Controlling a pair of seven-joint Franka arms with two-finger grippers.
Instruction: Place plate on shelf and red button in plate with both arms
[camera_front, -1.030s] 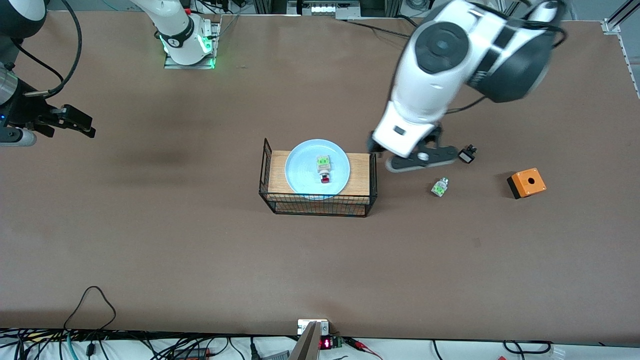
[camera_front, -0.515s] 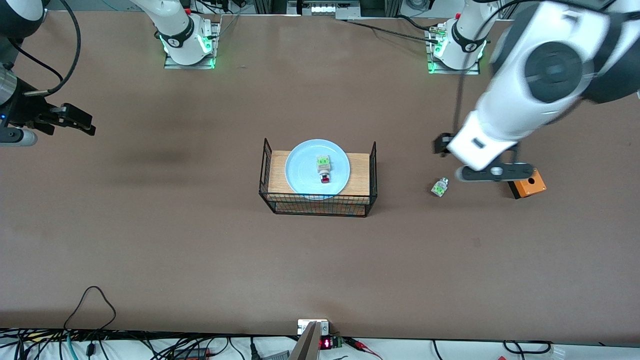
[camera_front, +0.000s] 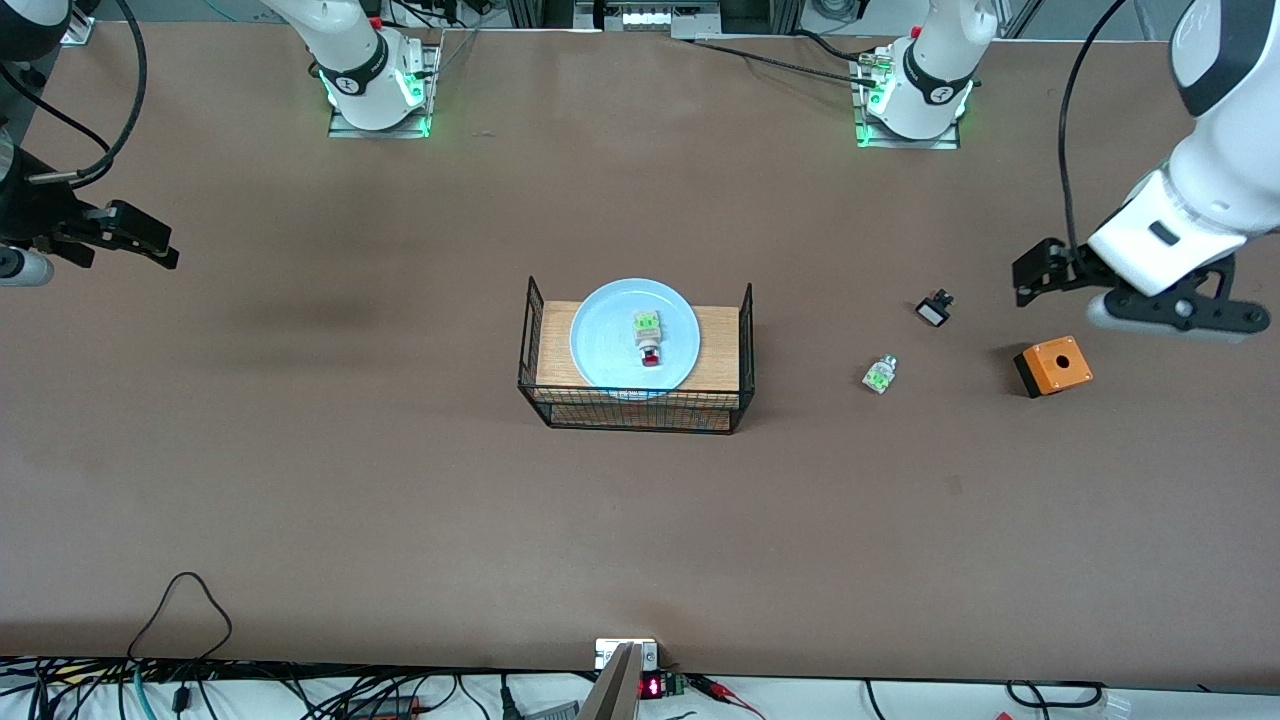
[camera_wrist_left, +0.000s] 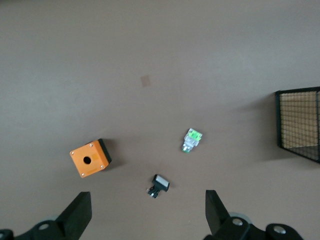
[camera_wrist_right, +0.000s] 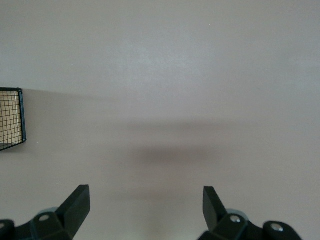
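- Now, at the right arm's end of the table, the right gripper (camera_front: 150, 242) hangs in the air over bare tabletop, well apart from everything else; its wrist view shows the two fingers (camera_wrist_right: 77, 200) spread wide with nothing between them.
- Near the middle of the table (camera_front: 400, 480) stands a black wire basket (camera_front: 634, 412) with a wooden board (camera_front: 716, 350) inside it.
- The plate (camera_front: 605, 340), pale blue and round, sits on that board, inside the basket's raised end walls.
- The red button (camera_front: 647, 338) lies on the plate, a little off its centre, green tab pointing toward the robots' bases and red tip toward the front camera.
- Toward the left arm's end, a small white-and-green switch part (camera_front: 880, 375) lies on the tabletop, well apart from the basket.
- Just beside it, farther from the front camera, lies a black-and-white part (camera_front: 935, 308).
- An orange box (camera_front: 1053, 366) with a round hole in its top sits closer to the left arm's end.
- The left gripper (camera_front: 1045, 270) hovers above the tabletop near the orange box; its fingers (camera_wrist_left: 80, 212) stand wide apart and hold nothing.
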